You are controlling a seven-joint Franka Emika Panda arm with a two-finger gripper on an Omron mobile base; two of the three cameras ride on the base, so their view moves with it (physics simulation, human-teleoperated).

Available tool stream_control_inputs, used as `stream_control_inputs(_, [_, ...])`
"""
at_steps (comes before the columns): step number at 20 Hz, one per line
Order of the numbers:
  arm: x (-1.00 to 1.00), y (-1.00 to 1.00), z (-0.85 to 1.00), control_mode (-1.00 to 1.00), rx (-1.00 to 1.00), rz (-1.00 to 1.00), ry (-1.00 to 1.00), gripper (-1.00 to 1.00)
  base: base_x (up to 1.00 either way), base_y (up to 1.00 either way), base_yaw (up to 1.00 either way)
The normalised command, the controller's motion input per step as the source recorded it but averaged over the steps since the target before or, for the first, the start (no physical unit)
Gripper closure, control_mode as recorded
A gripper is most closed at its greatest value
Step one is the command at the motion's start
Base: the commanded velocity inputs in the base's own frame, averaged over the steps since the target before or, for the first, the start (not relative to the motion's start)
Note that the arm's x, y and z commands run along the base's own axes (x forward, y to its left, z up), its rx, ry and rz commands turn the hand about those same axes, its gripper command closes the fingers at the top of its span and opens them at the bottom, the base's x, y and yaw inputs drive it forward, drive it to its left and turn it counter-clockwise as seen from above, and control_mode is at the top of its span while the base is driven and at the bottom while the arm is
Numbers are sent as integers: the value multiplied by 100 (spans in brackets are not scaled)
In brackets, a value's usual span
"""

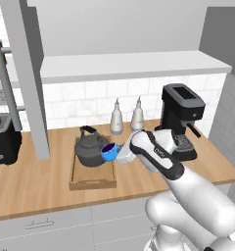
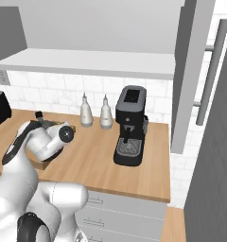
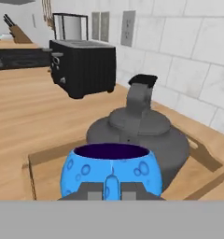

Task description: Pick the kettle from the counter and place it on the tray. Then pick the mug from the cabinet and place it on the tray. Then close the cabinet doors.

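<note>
Hand view: gripper (image 3: 110,190) closed on blue mug (image 3: 111,172), held over tray (image 3: 34,161); kettle (image 3: 139,135) on tray just beyond.

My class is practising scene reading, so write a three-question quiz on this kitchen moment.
1. True or false: the kettle sits on the tray.
2. What does the end effector hold? A) blue mug B) bottle C) toaster
3. Fill in: right of the two bottles stands a black ____.

Key: 1 true. 2 A, the blue mug. 3 coffee machine.
</note>
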Motion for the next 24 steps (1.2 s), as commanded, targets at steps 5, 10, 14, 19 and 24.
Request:
stream_control_inputs(5, [-54,0,-24,-100,-1,0,-3,100,0,0,0])
stream_control_inputs(10, [-48,0,-46,-100,0,0,-1,100,0,0,0])
stream_control_inputs(14, [-22,0,-65,-100,1,0,-1,100,0,0,0])
stream_control_inputs(19, [6,0,-61,-100,13,0,0,100,0,0,0])
stream_control_inputs(24, [27,-14,-70,-100,17,0,0,100,0,0,0])
